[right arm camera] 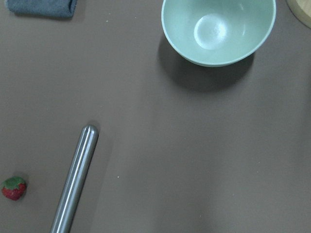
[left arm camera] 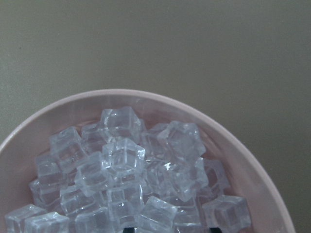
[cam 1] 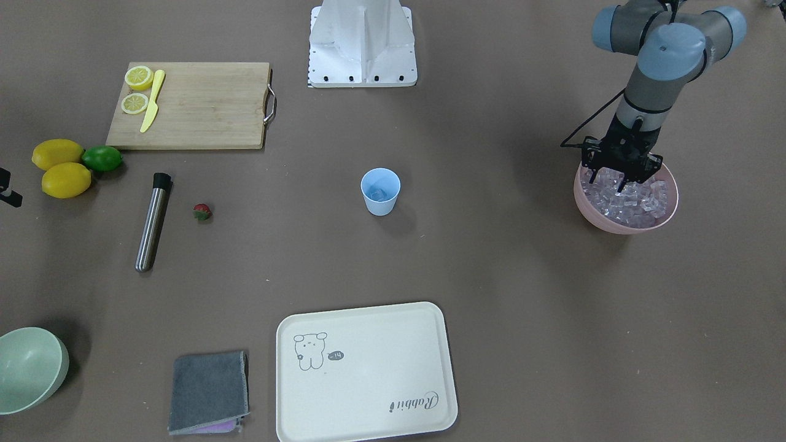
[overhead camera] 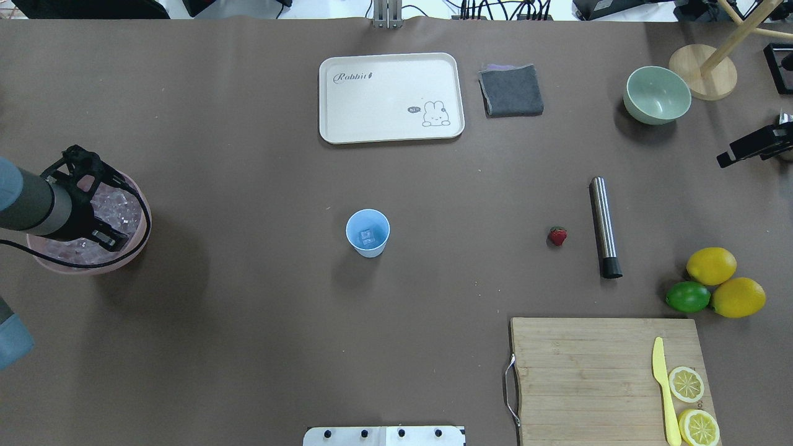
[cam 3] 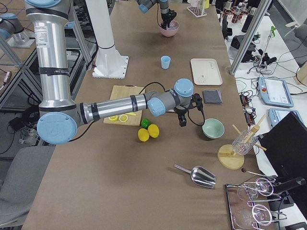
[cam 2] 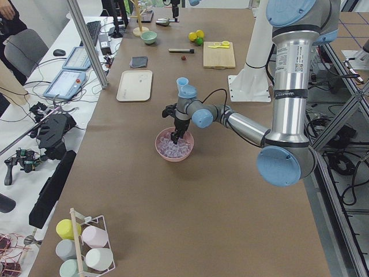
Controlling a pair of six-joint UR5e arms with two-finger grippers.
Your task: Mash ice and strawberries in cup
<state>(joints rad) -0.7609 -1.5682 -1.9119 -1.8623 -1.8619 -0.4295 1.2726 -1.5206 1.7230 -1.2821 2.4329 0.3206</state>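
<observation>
The pink bowl is heaped with ice, and the left jaws are held wide among it. One cube is seen in the cup, stood upright mid-way along the counter, mouth upward. The strawberry is seen lying well apart. The right jaws' state cannot be told.

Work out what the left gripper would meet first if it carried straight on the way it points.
The ice heaped in the pink bowl: the left gripper points down, open, right above the cubes. Whether it touches them yet is unclear.
</observation>
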